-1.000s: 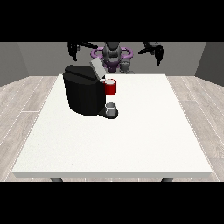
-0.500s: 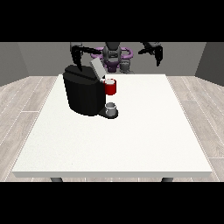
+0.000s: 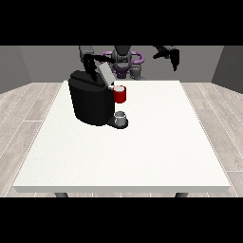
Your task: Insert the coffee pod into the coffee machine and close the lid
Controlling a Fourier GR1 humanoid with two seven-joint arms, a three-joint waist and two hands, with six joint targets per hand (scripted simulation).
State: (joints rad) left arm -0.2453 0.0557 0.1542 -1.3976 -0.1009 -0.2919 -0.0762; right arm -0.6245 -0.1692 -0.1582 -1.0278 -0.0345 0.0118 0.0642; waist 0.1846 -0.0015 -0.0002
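Hand (image 3: pixel 89 71) over black coffee machine (image 3: pixel 90 100) (lid (image 3: pixel 106 73) up), red front.

At the upper left of the frame, the hand at the view's left (image 3: pixel 88 70) hangs downward from a bent arm. At the upper right, the hand at the view's right (image 3: pixel 173 56) is raised, fingers drooping.

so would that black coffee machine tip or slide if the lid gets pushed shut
Probably neither: the coffee machine looks broad, squat and bulky, so likely heavy for its size. Its raised lid should swing down stiffly. The hand at the view's left hangs above it.
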